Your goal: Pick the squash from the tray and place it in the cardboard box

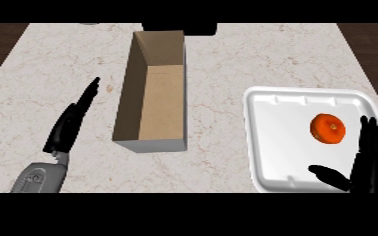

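A kitchen, judging by the pale marble counter [244,55] with dark wood floor beyond

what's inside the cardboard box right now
Nothing shows inside the cardboard box: only its bare brown floor and inner walls. The near wall hides a thin strip of floor. The squash lies on the tray.

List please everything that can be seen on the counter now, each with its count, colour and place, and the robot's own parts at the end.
counter: one, pale marble, fills the view
cardboard box: one, brown, open, left of centre
tray: one, white, at the right
squash: one, orange, on the tray, right part
dark object: one, black, far edge, cannot tell what
left hand: one, black, open, left of the box
right hand: one, black, open, over the tray, near the squash
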`<control>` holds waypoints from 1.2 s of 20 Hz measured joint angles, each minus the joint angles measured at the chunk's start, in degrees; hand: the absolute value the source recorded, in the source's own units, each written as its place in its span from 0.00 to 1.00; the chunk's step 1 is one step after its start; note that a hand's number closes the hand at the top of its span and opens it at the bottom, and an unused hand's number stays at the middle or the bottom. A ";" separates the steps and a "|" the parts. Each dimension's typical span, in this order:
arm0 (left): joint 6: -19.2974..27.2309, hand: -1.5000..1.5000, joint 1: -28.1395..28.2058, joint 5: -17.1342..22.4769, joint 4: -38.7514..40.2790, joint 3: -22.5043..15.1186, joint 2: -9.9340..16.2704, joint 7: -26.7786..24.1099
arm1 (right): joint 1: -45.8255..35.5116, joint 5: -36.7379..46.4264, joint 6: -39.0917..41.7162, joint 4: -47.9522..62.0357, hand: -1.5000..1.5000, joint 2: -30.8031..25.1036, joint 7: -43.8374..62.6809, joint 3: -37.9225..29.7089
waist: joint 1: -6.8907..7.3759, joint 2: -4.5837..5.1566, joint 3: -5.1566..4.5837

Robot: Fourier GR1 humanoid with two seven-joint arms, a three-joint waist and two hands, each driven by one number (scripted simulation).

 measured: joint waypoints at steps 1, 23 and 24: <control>-0.20 0.50 -0.26 -0.28 0.48 0.43 -0.19 -0.31 | -0.01 -0.19 0.19 0.14 0.00 -0.07 -0.14 0.03 | -0.02 -0.02 -0.03; -1.87 0.50 -0.52 -3.39 2.67 3.20 -2.71 -2.48 | -9.04 -1.76 -2.79 14.62 1.00 -3.87 -4.61 -2.40 | -0.10 -0.44 -0.79; -1.57 0.50 -0.08 -3.75 1.82 2.71 -3.22 -1.87 | -8.80 -1.13 -3.98 14.69 1.00 -4.08 -5.11 -2.49 | -0.06 -0.45 -0.74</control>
